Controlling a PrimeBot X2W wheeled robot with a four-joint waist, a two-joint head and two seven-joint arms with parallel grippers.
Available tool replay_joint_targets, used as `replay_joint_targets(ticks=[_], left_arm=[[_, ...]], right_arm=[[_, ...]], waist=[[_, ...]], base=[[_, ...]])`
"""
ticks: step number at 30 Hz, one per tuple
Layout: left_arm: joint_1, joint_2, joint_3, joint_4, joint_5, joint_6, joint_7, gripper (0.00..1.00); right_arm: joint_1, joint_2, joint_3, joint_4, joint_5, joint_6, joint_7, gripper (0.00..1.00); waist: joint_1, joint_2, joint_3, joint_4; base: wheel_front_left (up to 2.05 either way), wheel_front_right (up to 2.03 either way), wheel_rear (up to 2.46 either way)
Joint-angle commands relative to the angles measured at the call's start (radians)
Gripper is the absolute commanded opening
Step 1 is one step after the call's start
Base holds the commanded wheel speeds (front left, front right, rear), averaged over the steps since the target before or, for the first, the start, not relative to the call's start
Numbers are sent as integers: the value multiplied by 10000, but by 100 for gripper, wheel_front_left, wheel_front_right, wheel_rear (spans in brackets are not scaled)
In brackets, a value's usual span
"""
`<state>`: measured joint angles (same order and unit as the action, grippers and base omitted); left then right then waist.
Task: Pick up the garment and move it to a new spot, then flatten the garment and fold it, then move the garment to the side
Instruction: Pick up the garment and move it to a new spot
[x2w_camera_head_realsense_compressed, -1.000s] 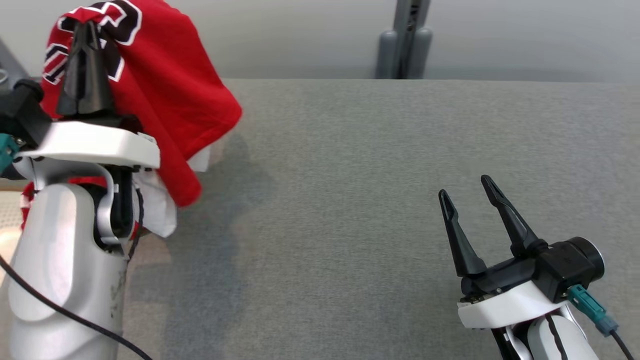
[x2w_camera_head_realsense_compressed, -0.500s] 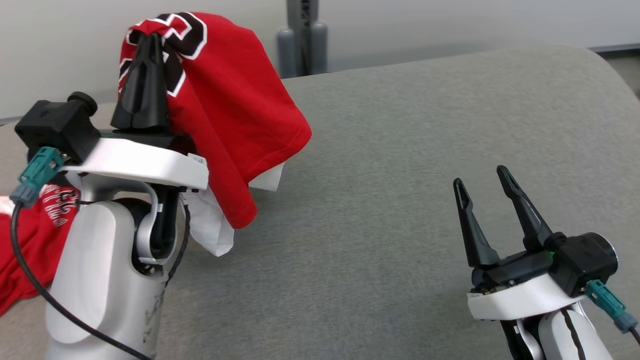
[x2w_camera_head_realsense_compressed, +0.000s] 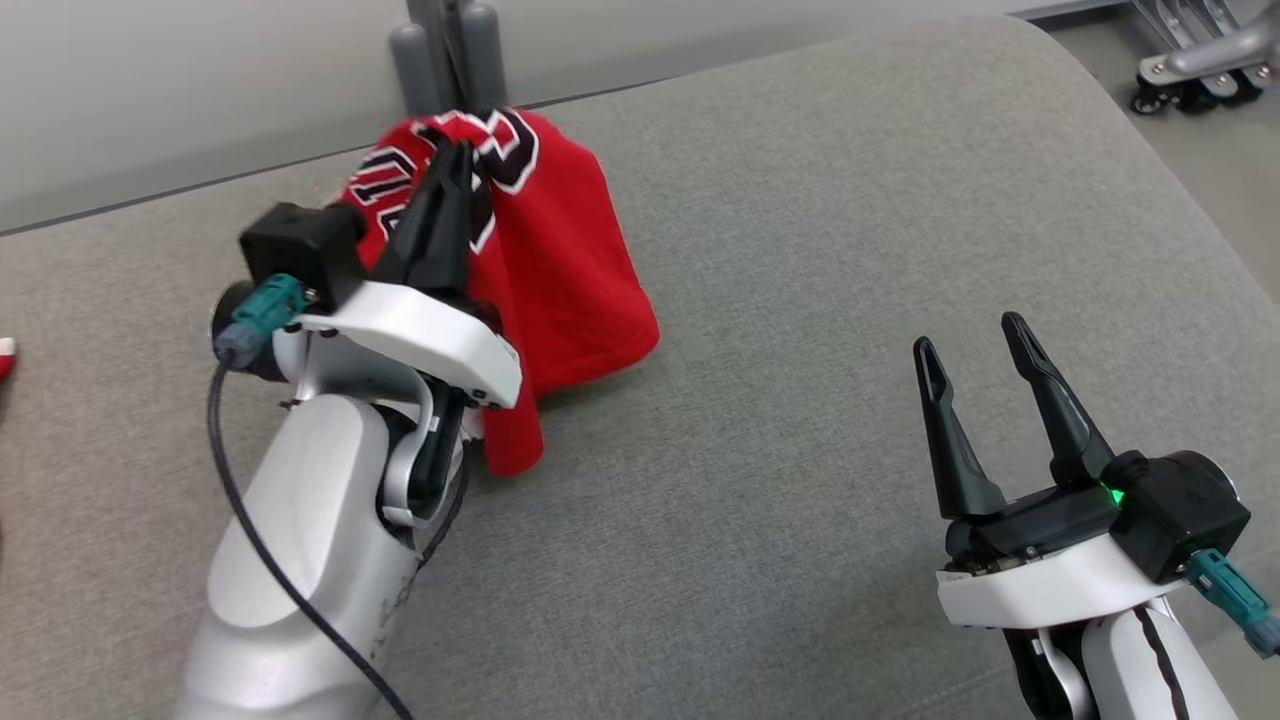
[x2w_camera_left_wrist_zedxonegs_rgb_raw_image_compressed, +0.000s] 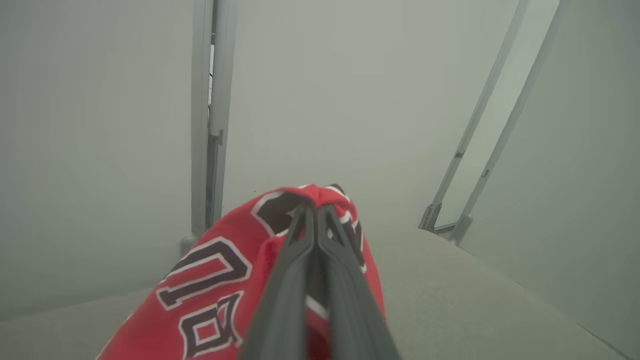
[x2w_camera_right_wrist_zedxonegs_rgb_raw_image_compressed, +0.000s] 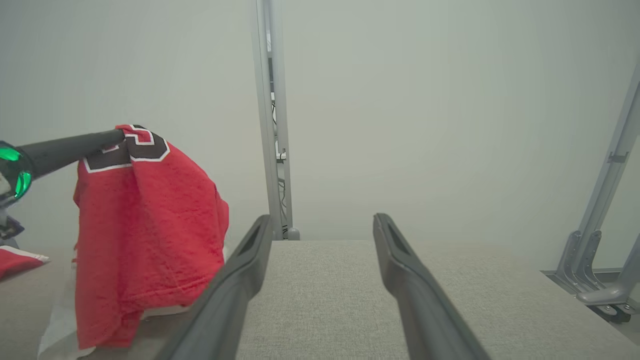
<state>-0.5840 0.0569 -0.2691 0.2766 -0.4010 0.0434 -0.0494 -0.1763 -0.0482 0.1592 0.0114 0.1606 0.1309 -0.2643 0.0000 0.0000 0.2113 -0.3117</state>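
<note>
The garment (x2w_camera_head_realsense_compressed: 565, 270) is a red jersey with black, white-edged numbers. It hangs bunched from my left gripper (x2w_camera_head_realsense_compressed: 458, 152), which is shut on its top fold above the grey padded table (x2w_camera_head_realsense_compressed: 800, 250). Its lower folds reach the table surface. The left wrist view shows the shut fingers (x2w_camera_left_wrist_zedxonegs_rgb_raw_image_compressed: 300, 260) pinching the garment (x2w_camera_left_wrist_zedxonegs_rgb_raw_image_compressed: 210, 295). My right gripper (x2w_camera_head_realsense_compressed: 968, 335) stands open and empty at the lower right, well apart from the cloth. In the right wrist view the right gripper (x2w_camera_right_wrist_zedxonegs_rgb_raw_image_compressed: 321, 220) frames bare table, with the garment (x2w_camera_right_wrist_zedxonegs_rgb_raw_image_compressed: 150, 225) hanging at the left.
A grey metal post (x2w_camera_head_realsense_compressed: 447, 45) stands behind the table's far edge. A wheeled metal frame (x2w_camera_head_realsense_compressed: 1195, 60) sits on the floor at the far right, beyond the table's rounded corner. Another bit of red cloth (x2w_camera_right_wrist_zedxonegs_rgb_raw_image_compressed: 15, 260) lies at the table's left.
The head camera has turned, shifting the whole picture. My left gripper still holds the garment, which has come down so its lower folds meet the table. The right gripper stays open.
</note>
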Motion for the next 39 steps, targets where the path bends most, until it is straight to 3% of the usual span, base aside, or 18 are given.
replay_joint_targets(ticks=[1,5,8,10,12,17,25,32,39], left_arm=[[-212,36,-66,276,-67,-64,-91,0],[-479,-18,-663,1715,-318,-235,-353,0],[-802,-40,-1150,2672,-543,-249,-700,20],[-993,-36,-1509,3157,-726,-231,-902,44],[-1194,-32,-1859,3535,-933,-210,-1107,100],[-1665,-41,-2597,3926,-1445,-306,-1557,100],[-1261,-39,-2847,2585,-1914,-138,-2113,100],[339,201,-1945,722,-1535,259,-2156,100],[2220,207,-869,-785,-924,321,-2162,100]], right_arm=[[-136,-41,-9,-43,78,-3,-8,100],[-276,-41,6,-113,105,-3,-8,100],[-435,-41,36,-183,177,-3,-8,100],[-499,-41,60,-224,227,-3,-8,100],[-561,-39,58,-240,267,-3,-8,100],[-566,-41,-13,-273,326,-1,-8,100],[-350,-42,-50,-208,139,-1,-8,100],[-69,-45,116,-99,-83,-3,-8,100],[268,-45,101,85,-236,-1,-8,100]], waist=[[0,0,184,-201],[0,0,536,-464],[0,0,842,-625],[0,0,1025,-707],[0,0,1169,-753],[0,0,1312,-716],[0,0,780,44],[0,0,63,1038],[0,0,-547,2029]], base=[[0,0,0],[0,0,0],[0,0,0],[0,0,0],[0,0,0],[0,0,0],[0,0,0],[0,0,0],[0,0,0]])
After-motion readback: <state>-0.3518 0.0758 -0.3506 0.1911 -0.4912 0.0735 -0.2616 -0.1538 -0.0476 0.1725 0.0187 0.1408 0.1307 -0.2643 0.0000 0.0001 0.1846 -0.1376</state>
